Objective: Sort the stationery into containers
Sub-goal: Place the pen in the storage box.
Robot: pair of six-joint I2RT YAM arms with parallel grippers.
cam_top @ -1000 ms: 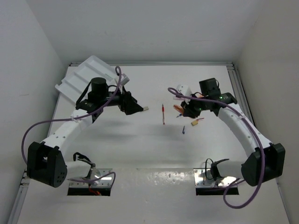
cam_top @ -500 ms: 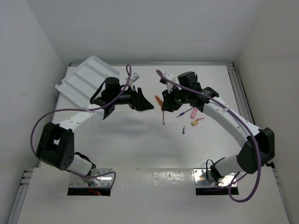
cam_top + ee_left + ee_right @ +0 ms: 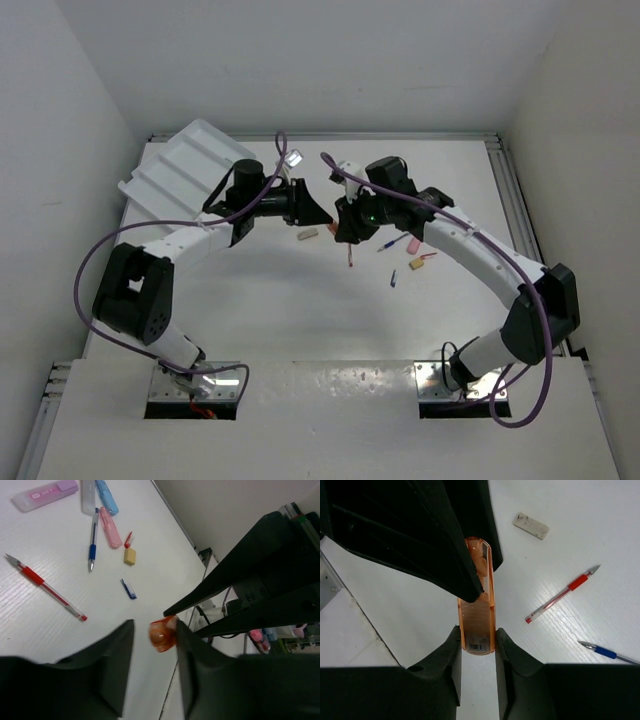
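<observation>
My right gripper [image 3: 477,630] is shut on the lower end of an orange marker [image 3: 477,625], held above the table. The left gripper [image 3: 154,625] meets it from the other side. The marker's far end [image 3: 161,635] sits between the left jaws, touching one finger, with a gap to the other. From above, both grippers meet at mid-table, left gripper [image 3: 320,214] against right gripper [image 3: 345,222]. The white divided tray [image 3: 165,175] lies at the far left. A red pen [image 3: 349,252] and a pale eraser [image 3: 308,236] lie just below the grippers.
To the right lie a pink marker [image 3: 411,242], a blue pen [image 3: 386,245], a beige eraser [image 3: 417,264] and a small blue piece [image 3: 393,280]. More pink and blue markers [image 3: 106,497] are grouped behind them in the left wrist view.
Both arms have swung inward and met at mid-table. The right gripper brought the orange marker leftward, and the left jaws have narrowed around its free end.
</observation>
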